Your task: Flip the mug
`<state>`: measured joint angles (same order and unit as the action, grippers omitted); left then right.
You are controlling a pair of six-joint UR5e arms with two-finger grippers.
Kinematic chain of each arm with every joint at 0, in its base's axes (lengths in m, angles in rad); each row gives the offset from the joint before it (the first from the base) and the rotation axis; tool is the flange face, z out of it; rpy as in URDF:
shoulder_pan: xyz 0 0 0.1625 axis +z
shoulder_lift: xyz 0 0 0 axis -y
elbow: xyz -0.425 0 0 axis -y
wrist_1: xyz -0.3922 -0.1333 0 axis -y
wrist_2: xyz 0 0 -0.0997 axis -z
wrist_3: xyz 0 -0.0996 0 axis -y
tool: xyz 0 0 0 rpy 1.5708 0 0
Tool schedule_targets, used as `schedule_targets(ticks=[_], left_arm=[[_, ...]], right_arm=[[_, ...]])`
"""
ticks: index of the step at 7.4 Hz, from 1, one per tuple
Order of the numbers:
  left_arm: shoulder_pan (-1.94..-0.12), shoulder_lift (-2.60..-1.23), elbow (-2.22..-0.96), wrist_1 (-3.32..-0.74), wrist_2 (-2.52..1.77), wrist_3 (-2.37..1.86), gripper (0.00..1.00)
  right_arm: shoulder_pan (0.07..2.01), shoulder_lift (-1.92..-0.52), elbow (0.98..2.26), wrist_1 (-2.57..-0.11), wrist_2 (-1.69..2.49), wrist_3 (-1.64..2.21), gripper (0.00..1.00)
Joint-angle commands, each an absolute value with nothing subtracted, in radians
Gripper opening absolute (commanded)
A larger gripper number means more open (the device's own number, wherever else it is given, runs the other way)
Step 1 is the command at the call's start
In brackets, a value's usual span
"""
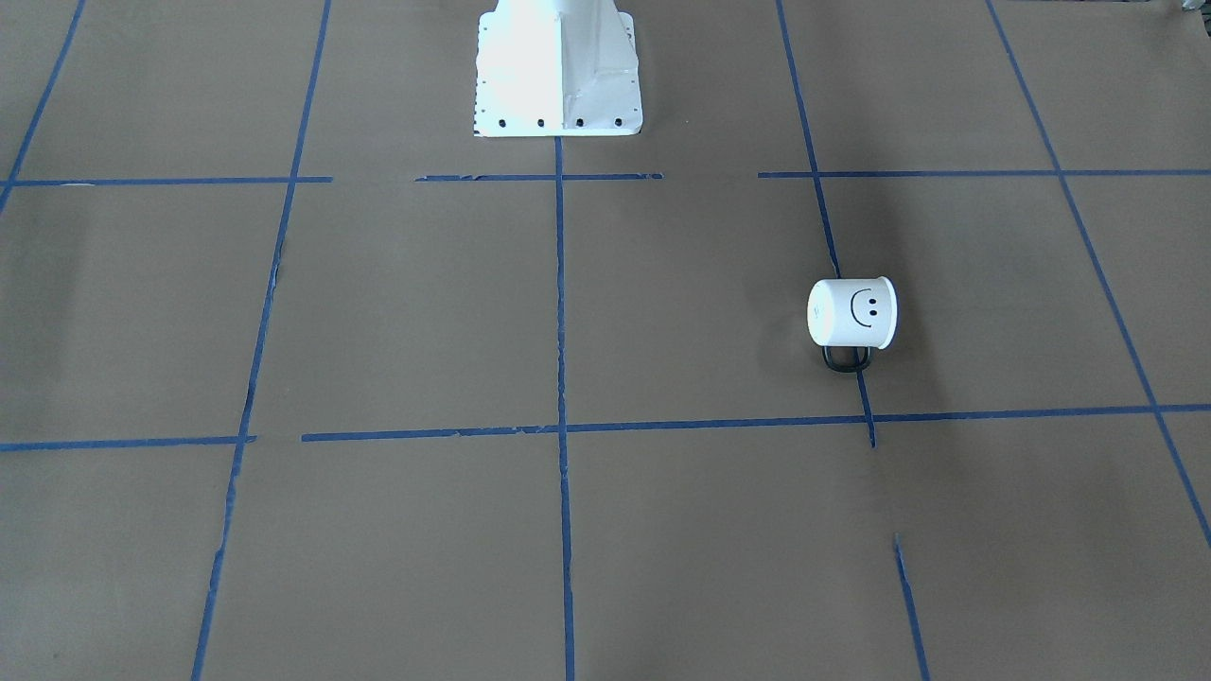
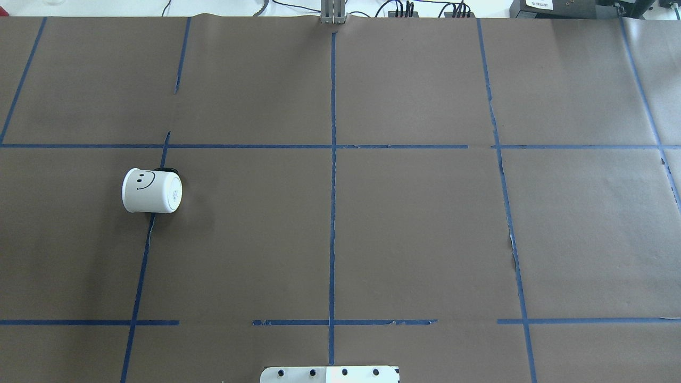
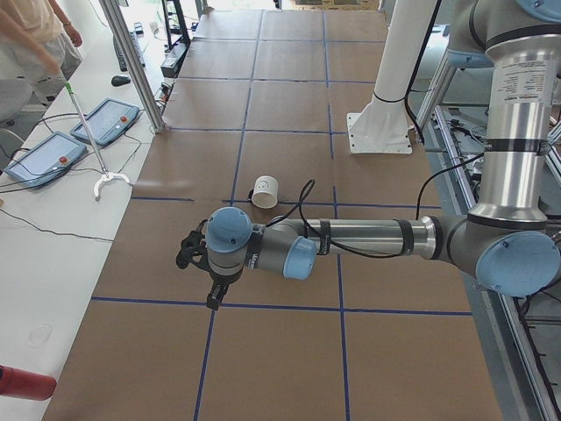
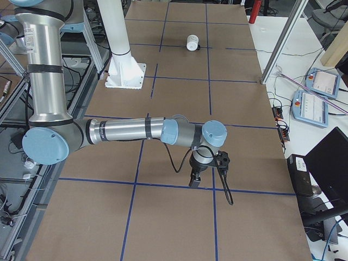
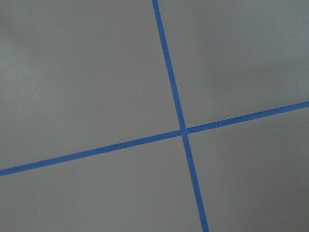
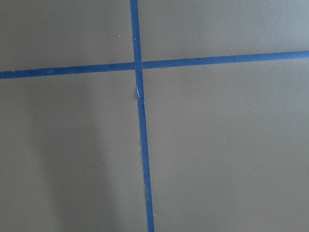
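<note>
The white mug (image 2: 151,190) lies on its side on the brown paper, on the robot's left half of the table. Its smiley face (image 1: 866,307) points up, its flat base points toward the table's middle, and its black handle (image 1: 846,357) rests on the far side. It also shows in the exterior left view (image 3: 265,190) and the exterior right view (image 4: 192,42). My left gripper (image 3: 214,296) hangs over the table's left end, well short of the mug. My right gripper (image 4: 194,179) hangs over the right end, far from it. I cannot tell whether either is open or shut.
The white robot pedestal (image 1: 558,76) stands at the table's robot-side edge. Blue tape lines (image 2: 332,159) grid the paper. Control tablets (image 3: 105,121) and a person (image 3: 35,35) are beside the table on the operators' side. Both wrist views show only paper and tape.
</note>
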<state>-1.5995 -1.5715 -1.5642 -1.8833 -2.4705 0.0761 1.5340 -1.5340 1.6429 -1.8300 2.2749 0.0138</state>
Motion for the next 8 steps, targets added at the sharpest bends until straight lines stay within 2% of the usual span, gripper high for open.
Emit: schedule_targets(ticks=[1,4,6,8], left_arm=[[-1.493,-1.572,-1.61,-2.003,-2.56,-0.207,1.0],[-1.193,-1.545,-1.626,-2.473,-2.279,-0.877,1.0],[-1.004,-1.531,-1.626,-2.694,-2.112,-1.195,1.0],[-0.951,-1.531,-1.605,-2.988,-2.095,-1.357,1.0]], right_arm=[[1.534,-1.534,1.643,-1.83,2.275,0.014,1.0],[1.534,-1.534,1.643,-1.83,2.275,0.014,1.0],[1.534,-1.534,1.643,-1.83,2.275,0.014,1.0],[1.534,-1.534,1.643,-1.83,2.275,0.014,1.0]])
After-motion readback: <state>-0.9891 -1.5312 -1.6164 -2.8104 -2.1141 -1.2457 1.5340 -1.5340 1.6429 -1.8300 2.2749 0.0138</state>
